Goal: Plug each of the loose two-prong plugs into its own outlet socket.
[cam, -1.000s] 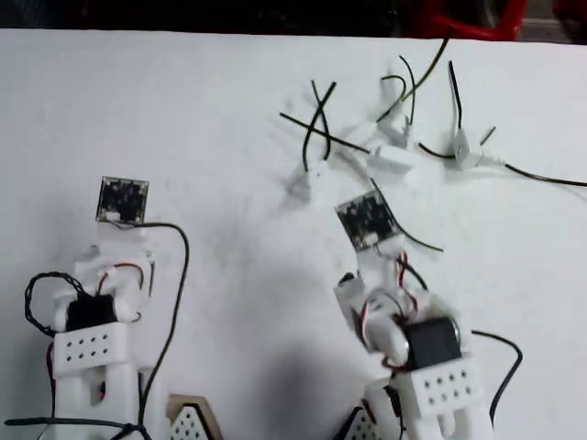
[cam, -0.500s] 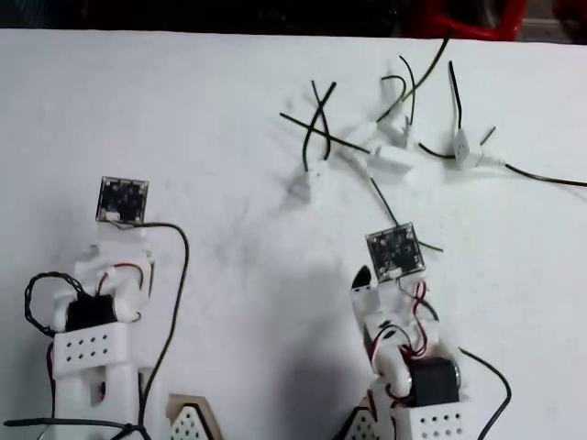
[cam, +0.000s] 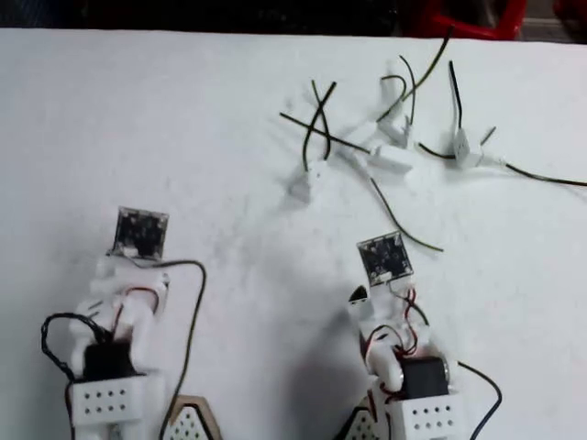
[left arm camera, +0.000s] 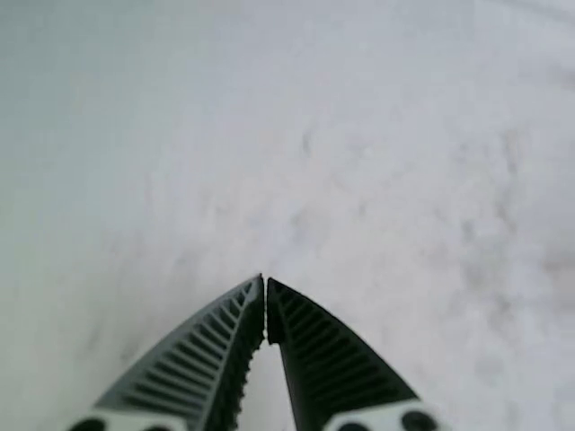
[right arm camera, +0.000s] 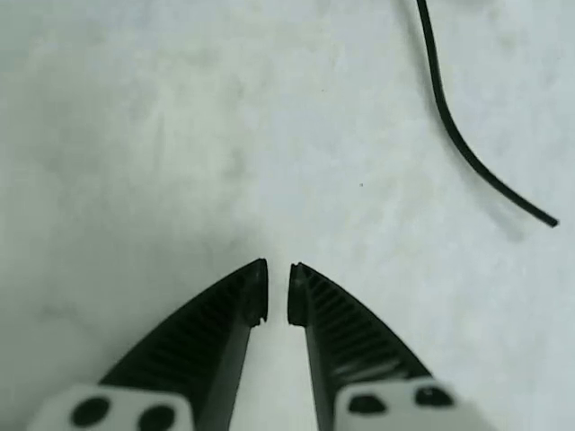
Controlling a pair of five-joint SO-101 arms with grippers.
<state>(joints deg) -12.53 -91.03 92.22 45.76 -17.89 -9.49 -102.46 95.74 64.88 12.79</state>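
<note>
High view: the plugs and sockets [cam: 394, 158] lie tangled at the white table's [cam: 183, 110] far right, well clear of my arms. A black wire [cam: 404, 229] trails near the right arm [cam: 394, 339]. The room behind is dark, with something red [cam: 468, 18] (a chair?).

Left wrist: the left gripper [left arm camera: 265, 287] has its tips touching and holds nothing.

Right wrist: the right gripper [right arm camera: 277, 292] is a thin crack apart and empty, with the wire ahead of it.
</note>
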